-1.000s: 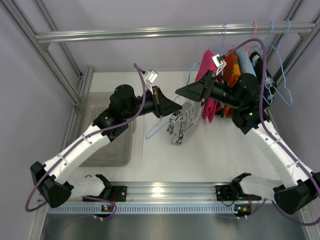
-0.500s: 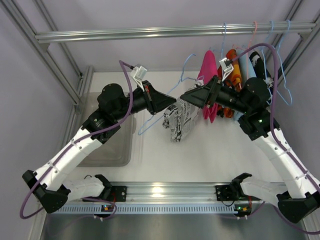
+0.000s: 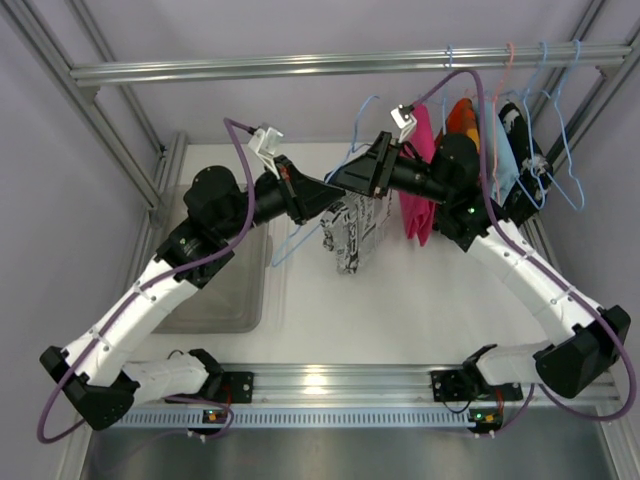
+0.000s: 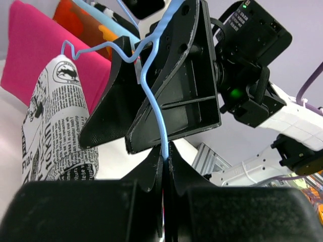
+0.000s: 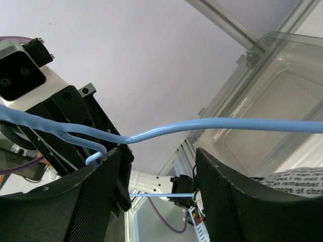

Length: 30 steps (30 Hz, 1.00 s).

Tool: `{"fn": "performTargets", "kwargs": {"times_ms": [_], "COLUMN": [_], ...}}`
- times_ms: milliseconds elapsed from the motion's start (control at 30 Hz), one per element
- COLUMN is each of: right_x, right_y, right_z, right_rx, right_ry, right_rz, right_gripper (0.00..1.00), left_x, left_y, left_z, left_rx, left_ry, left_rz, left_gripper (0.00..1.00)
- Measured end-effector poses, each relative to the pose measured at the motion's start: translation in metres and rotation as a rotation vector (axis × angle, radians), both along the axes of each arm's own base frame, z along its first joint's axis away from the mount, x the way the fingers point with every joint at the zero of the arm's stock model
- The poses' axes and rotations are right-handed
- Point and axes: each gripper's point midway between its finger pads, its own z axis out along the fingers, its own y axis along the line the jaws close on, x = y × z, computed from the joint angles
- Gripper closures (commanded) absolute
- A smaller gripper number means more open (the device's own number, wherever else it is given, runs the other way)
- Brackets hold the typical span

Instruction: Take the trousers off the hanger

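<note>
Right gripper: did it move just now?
Yes. The right gripper moved left, toward the bin.

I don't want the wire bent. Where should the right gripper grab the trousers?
Probably the loose lower end of the trousers, from the right: it hangs free below the hanger, whose wire the left gripper pinches; the right gripper is open, astride the wire.

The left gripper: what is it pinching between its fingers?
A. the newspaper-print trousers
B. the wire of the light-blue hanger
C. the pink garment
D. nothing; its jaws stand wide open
B: in the left wrist view the left gripper is shut on the thin wire of the light-blue hanger, while the trousers hang off to one side, outside its fingers.
</note>
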Motion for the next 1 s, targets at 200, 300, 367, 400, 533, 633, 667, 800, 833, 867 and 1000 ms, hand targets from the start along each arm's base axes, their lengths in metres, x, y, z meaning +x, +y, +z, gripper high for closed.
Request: {"fn": "performTargets", "kwargs": {"times_ms": [200, 300, 367, 400, 533, 633, 667, 800, 833, 867, 1000], "right_x": [-0.002, -0.004, -0.005, -0.006, -0.013, -0.017, -0.019, -0.025, -0.024, -0.022, -0.009], "right_y": [0.016, 0.016, 0.014, 0.012, -0.005, -0.020, -0.024, -0.028, -0.027, -0.026, -0.016], "right_z": [0.017, 0.021, 0.021, 0.021, 0.023, 0.032, 0.035, 0.042, 0.042, 0.040, 0.033], "right_rx": [0.038, 0.042, 0.035, 0.032, 0.017, 0.019, 0.022, 0.034, 0.035, 0.035, 0.034], "right_ry": [-0.012, -0.031, -0.046, -0.057, -0.104, -0.149, -0.163, -0.189, -0.182, -0.168, -0.105], "right_rz": [0.038, 0.043, 0.036, 0.032, 0.001, -0.031, -0.036, -0.034, -0.033, -0.032, -0.028], "right_gripper": [0.43, 0.43, 0.44, 0.44, 0.43, 0.41, 0.38, 0.30, 0.30, 0.29, 0.29], "left_x": [0.001, 0.000, 0.001, 0.003, 0.012, 0.017, 0.017, 0.016, 0.015, 0.014, 0.012], "left_y": [0.009, 0.011, 0.013, 0.014, 0.021, 0.026, 0.026, 0.024, 0.023, 0.022, 0.020], "left_z": [0.014, 0.018, 0.017, 0.015, 0.010, 0.008, 0.008, 0.008, 0.007, 0.007, 0.004], "left_rx": [-0.031, -0.035, -0.032, -0.030, -0.026, -0.031, -0.033, -0.037, -0.036, -0.035, -0.031], "left_ry": [-0.039, -0.053, -0.049, -0.040, 0.002, 0.028, 0.033, 0.036, 0.038, 0.040, 0.047], "left_rz": [0.038, 0.043, 0.050, 0.054, 0.084, 0.098, 0.098, 0.078, 0.071, 0.064, 0.045], "left_gripper": [1.00, 1.00, 1.00, 1.00, 1.00, 1.00, 1.00, 1.00, 1.00, 1.00, 1.00]}}
